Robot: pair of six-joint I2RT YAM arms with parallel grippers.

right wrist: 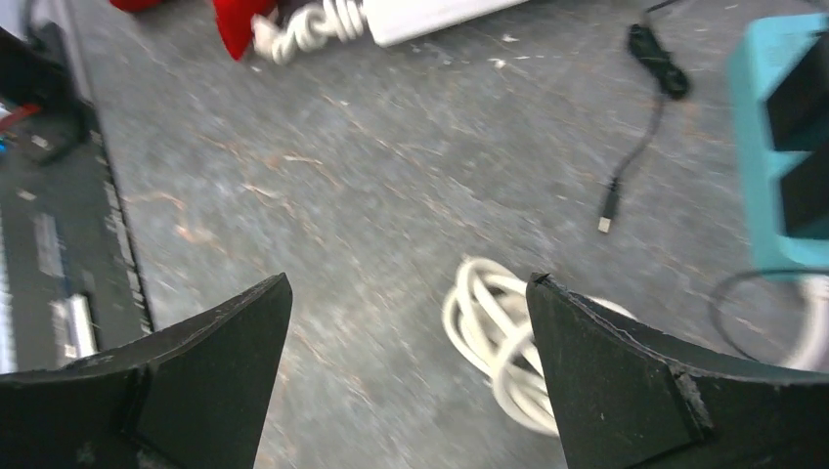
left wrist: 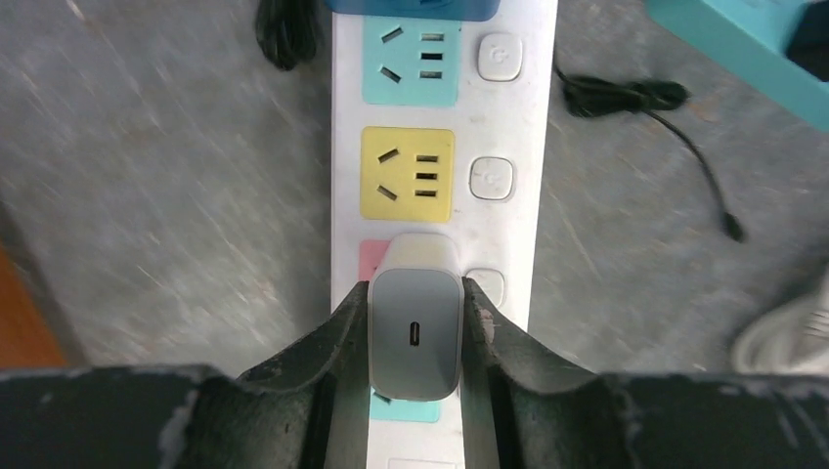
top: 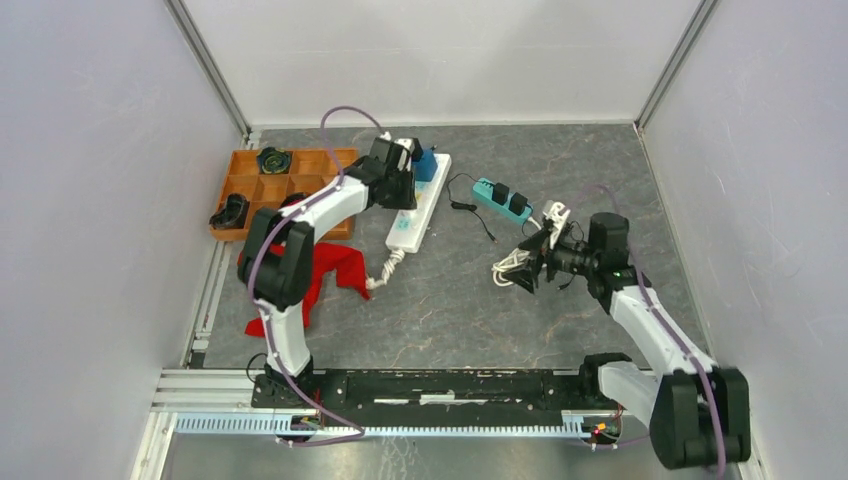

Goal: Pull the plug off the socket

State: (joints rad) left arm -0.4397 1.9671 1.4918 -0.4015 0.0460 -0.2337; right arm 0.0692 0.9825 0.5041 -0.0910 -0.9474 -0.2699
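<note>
Clamping the one white plug (left wrist: 414,264) from both sides, the left gripper (left wrist: 414,303) is closed tight on it at the pink socket (left wrist: 370,262) of the white power strip (left wrist: 508,234). One blue plug (top: 426,166) occupies the strip's far end. The right gripper (right wrist: 411,322), well apart from the strip, gapes wide and holds nothing.

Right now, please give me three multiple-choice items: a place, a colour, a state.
1. Where does the orange tray lie? A far left B far right C near middle
2. The socket just beyond the white adapter is: A yellow B purple C black
3. The left tool is: A open B shut on the white adapter C hidden
Answers: 1 A, the top view shows it by the left wall; 2 A, seen from the left wrist; 3 B, its fingers press both adapter sides.
</note>
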